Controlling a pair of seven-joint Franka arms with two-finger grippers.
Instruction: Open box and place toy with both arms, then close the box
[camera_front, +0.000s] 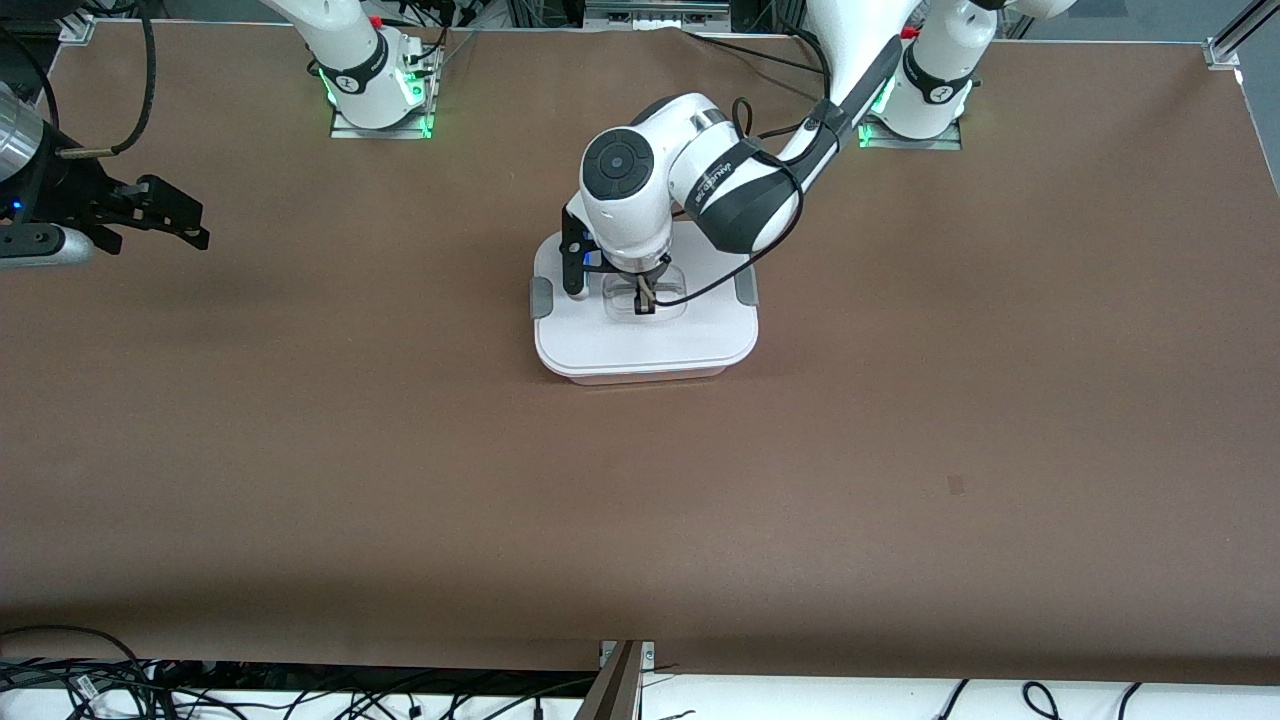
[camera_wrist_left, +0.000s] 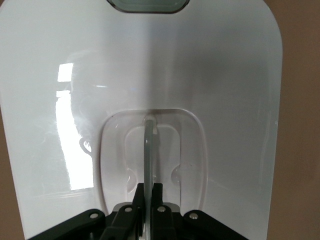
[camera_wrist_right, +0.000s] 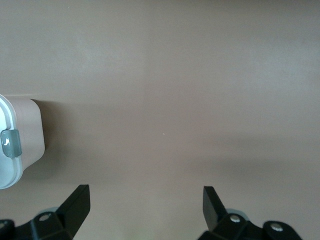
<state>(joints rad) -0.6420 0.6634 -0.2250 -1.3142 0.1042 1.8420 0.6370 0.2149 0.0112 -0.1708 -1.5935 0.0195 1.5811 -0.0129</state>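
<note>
The box sits on the brown table, about midway between the two arm bases and a little nearer to the front camera than they are; its white lid is on, flat and glossy, with rounded corners; a grey clip shows on the side toward the right arm's end, and another grey clip on the side toward the left arm's end; the pale tub wall shows just under the lid's edge nearest the front camera. In the lid's middle lies a clear recessed handle, standing up as a thin arch in its hollow. The left hand comes straight down over the box, its fingers pinched tight on that handle; the left arm's wrist and a looping black cable hide the part of the lid nearest the bases. The right hand hangs over bare table well away from the box, toward the right arm's end, fingers spread wide and holding nothing; that arm waits. The toy is not visible in any view.
</note>
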